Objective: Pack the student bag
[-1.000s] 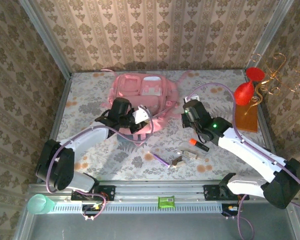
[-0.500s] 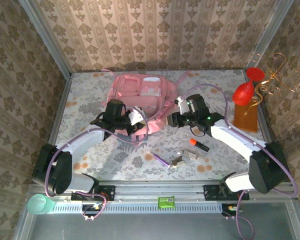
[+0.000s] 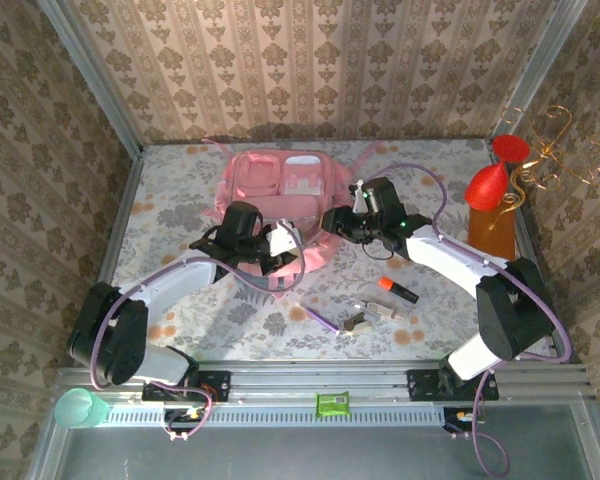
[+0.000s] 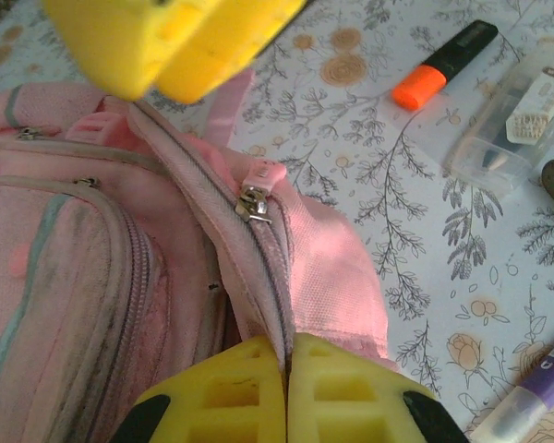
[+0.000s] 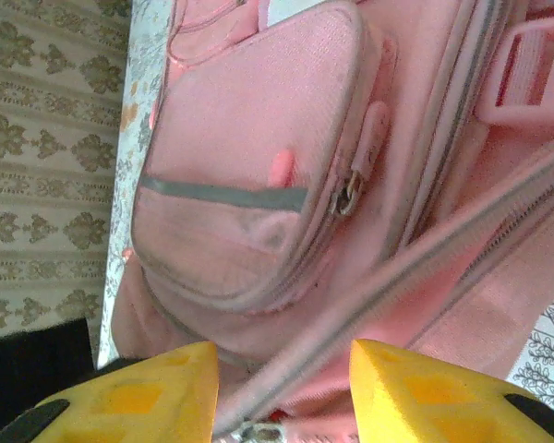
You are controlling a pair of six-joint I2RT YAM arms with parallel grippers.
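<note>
Student bag (image 3: 280, 185) lies flat at the far middle of the table (image 3: 170, 200), pockets up.

Left hand (image 3: 280, 247): at the bag's near edge. Left wrist view: jaws closed tight on the bag's zipped seam (image 4: 258, 277), zipper pull (image 4: 255, 203) just beyond the fingertips.

Right hand (image 3: 335, 222): at the bag's right side. Right wrist view: fingers (image 5: 415, 388) stand apart, a zipper band of the bag running diagonally through the gap; not clamped on it.

Orange highlighter (image 3: 397, 290), clear case (image 3: 380, 305) and purple pen (image 3: 320, 318) lie on the table, near side of the bag, apart from it.
</note>
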